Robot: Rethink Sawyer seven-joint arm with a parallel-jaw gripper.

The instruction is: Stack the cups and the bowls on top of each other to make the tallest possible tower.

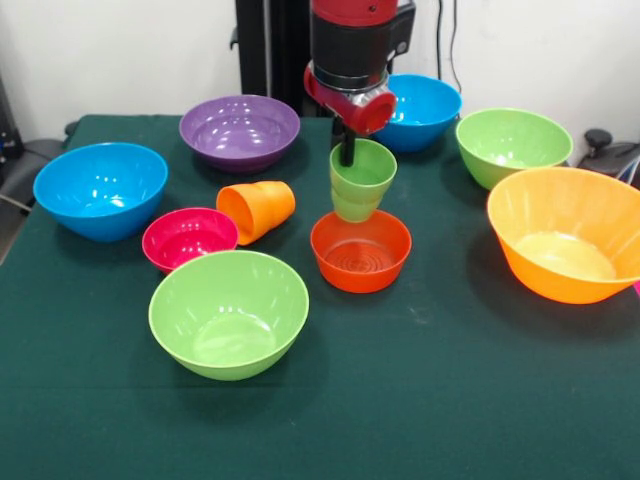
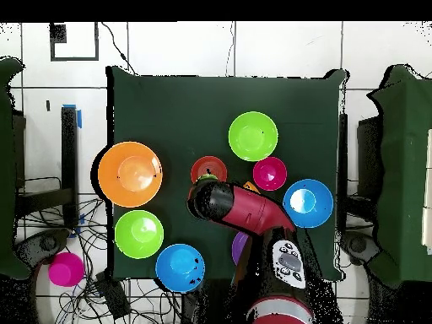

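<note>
My gripper (image 1: pixel 349 157) comes down from the top centre and is shut on the rim of the light green cup (image 1: pixel 364 183), with one black finger inside it. The cup hangs slightly tilted, its base just over the far rim of the small orange-red bowl (image 1: pixel 360 252). The orange cup (image 1: pixel 257 210) lies on its side to the left, next to the small magenta bowl (image 1: pixel 188 238). A light green bowl (image 1: pixel 228 312) stands in front. In the overhead view the arm (image 2: pixel 245 209) covers the gripper and both cups; the orange-red bowl (image 2: pixel 208 170) shows beside its head.
A blue bowl (image 1: pixel 100 188) stands at the left, a purple bowl (image 1: pixel 240 130) and a second blue bowl (image 1: pixel 425 110) at the back. A light green bowl (image 1: pixel 512 145) and the large orange bowl (image 1: pixel 565 232) stand at the right. A magenta object (image 2: pixel 65 269) lies off the table.
</note>
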